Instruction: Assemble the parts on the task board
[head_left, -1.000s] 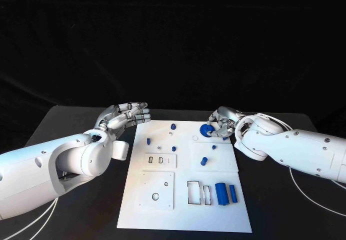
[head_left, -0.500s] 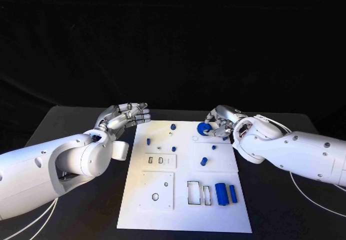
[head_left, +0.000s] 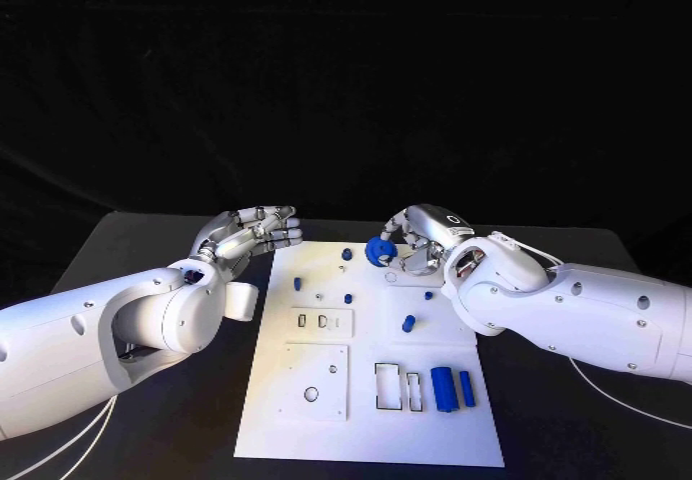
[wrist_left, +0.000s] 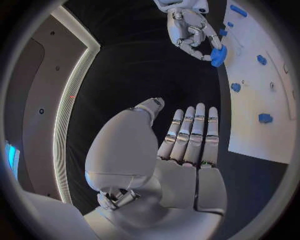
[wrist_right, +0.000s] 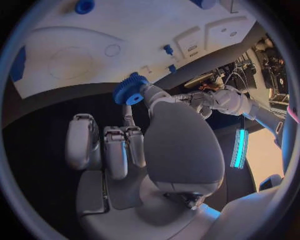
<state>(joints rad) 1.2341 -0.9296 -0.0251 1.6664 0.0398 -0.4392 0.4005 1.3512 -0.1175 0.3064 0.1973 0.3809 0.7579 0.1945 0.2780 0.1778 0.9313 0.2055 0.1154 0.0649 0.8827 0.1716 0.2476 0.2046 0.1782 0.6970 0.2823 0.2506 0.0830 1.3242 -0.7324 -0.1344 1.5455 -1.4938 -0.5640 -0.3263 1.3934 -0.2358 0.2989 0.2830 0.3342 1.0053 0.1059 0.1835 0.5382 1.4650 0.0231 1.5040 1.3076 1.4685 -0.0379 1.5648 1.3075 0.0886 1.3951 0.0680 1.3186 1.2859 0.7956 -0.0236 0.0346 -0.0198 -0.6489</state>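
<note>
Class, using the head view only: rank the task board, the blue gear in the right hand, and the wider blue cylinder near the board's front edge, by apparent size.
1. task board
2. wider blue cylinder
3. blue gear, which looks close to the cylinder in size; the ranking is unsure.

Bench (head_left: 173, 240): matt black, with an even, dull surface that takes no shine.
Task board (head_left: 375, 420): my white plate at the centre of the frame, smooth and matt, looking like plastic, with shallow recessed panels.
Blue gear (head_left: 381, 249): matt blue plastic with a toothed, ridged rim, pinched in my right hand (head_left: 418, 240).
Blue cylinders (head_left: 443, 387): smooth blue plastic with a faint sheen, at the lower right of the board.
Small blue pegs (head_left: 408, 322): the same smooth blue plastic.
Fingers (wrist_left: 187, 135) of my left hand (head_left: 248, 235): silver, satin metallic finish, with segmented surfaces.
Arm shells (head_left: 87, 340): glossy white plastic, smooth and rounded.
</note>
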